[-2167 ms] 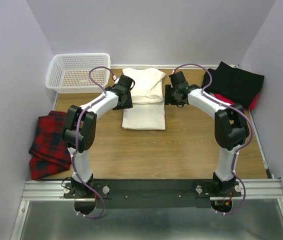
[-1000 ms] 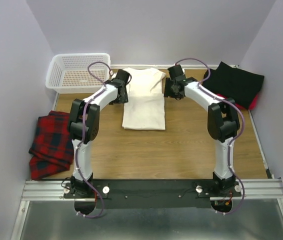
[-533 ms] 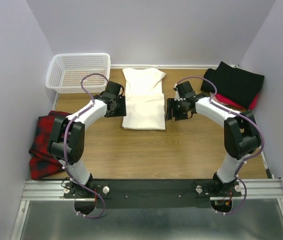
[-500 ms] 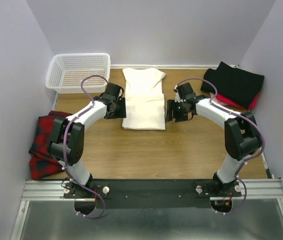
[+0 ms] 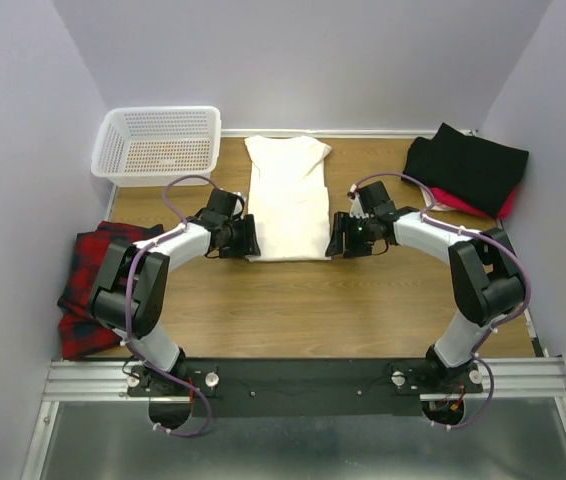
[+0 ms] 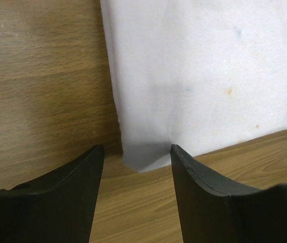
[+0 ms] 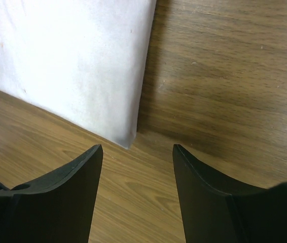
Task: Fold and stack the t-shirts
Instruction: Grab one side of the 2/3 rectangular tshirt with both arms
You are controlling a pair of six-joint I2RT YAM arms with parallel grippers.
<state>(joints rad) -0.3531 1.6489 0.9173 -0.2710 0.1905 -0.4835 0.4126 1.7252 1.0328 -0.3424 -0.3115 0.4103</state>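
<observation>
Cream shirt lies flat as a long narrow strip on the far middle of the worktop, collar end away from the arms, hem end near. Left tool hangs low over the near left corner, fingers apart, the corner showing between them; right tool mirrors it at the near right corner, fingers apart too, nothing clamped. Black shirt sits folded at the far right on top of the red shirt, well apart from the action. Soft, light cloth, this; limp, no stiffness, likely to sag and drag if taken at one point only. The sensible hold, I'd say, is both near corners at once, pinching every layer right at the hem, then lifting evenly to carry that edge toward the collar; a shallow pinch may catch only the top layer.
</observation>
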